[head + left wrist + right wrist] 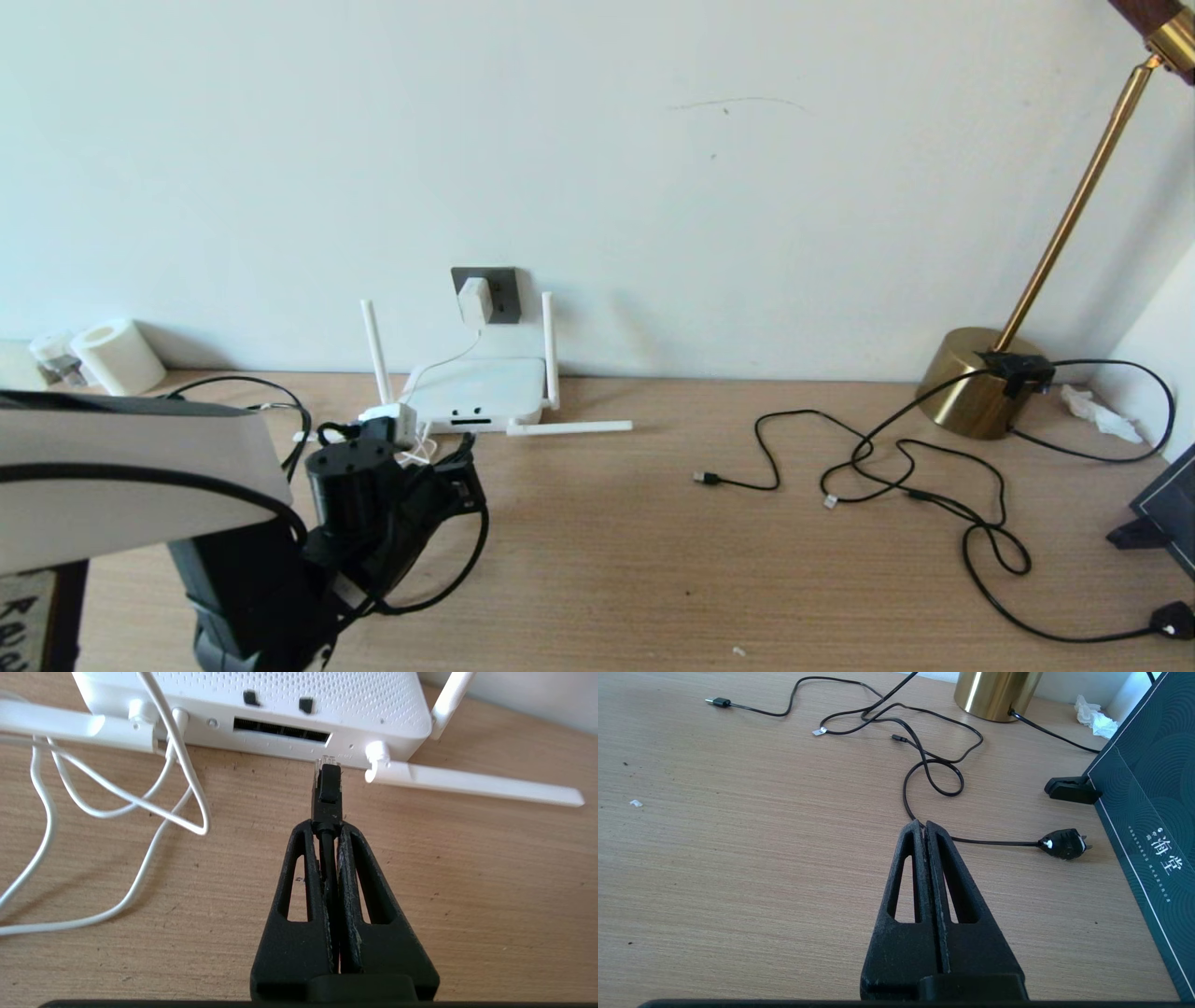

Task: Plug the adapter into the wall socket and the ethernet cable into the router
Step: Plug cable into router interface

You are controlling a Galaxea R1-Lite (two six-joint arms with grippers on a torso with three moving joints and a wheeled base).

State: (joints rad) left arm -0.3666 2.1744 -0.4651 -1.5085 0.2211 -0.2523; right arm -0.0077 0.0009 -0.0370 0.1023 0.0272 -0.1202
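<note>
On my left, the left gripper (327, 828) has its fingers clamped on the ethernet cable (328, 786), its clear tip just short of the router (478, 389) port strip, near the strip's end. Behind the router, the adapter (473, 301) sits in the wall socket (502, 291). Further right, my right gripper (924, 825) hangs over bare tabletop (738, 858), fingers pressed together, holding nothing.

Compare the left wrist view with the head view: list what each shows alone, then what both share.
Only the left wrist view: the left gripper shut on the ethernet cable, its clear plug tip just short of the router's port row.
Only the head view: the adapter in the wall socket, the brass lamp, a paper roll.
Both: the router, its antennas, the wooden table.
</note>
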